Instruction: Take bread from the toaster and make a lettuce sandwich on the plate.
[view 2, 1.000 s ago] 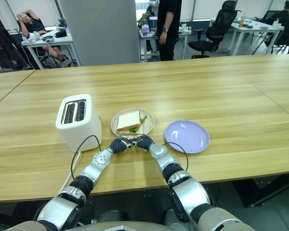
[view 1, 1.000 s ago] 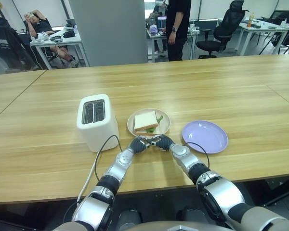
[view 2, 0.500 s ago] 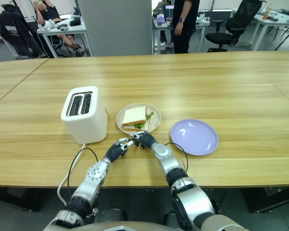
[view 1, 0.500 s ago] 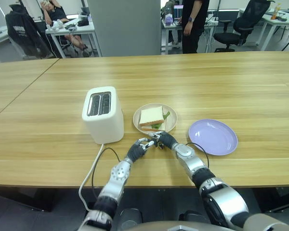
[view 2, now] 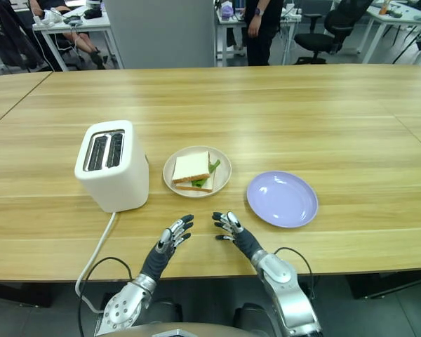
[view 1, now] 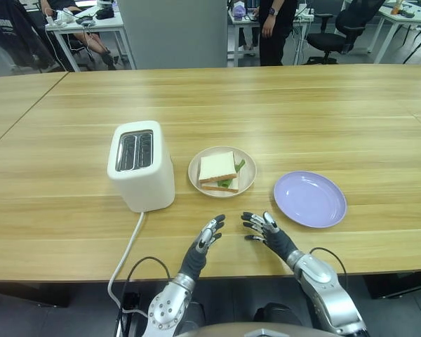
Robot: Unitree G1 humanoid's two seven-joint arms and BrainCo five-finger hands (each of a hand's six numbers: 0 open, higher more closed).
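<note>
A sandwich [view 1: 219, 170] of two bread slices with green lettuce between them lies on a beige plate [view 1: 247, 180] in the middle of the table. The white toaster [view 1: 140, 166] stands to its left, both slots dark. My left hand [view 1: 205, 239] hovers over the table's front edge, fingers stretched out and holding nothing. My right hand [view 1: 265, 231] is beside it, a little to the right, fingers spread and holding nothing. Both hands are well short of the plate.
An empty lilac plate [view 1: 309, 199] sits right of the sandwich plate. The toaster's white cord [view 1: 127, 250] runs off the front edge on the left. The far half of the wooden table is bare.
Both hands have drawn back from the sandwich plate's front rim toward the table's front edge and their fingers have opened out. The camera has also shifted.
</note>
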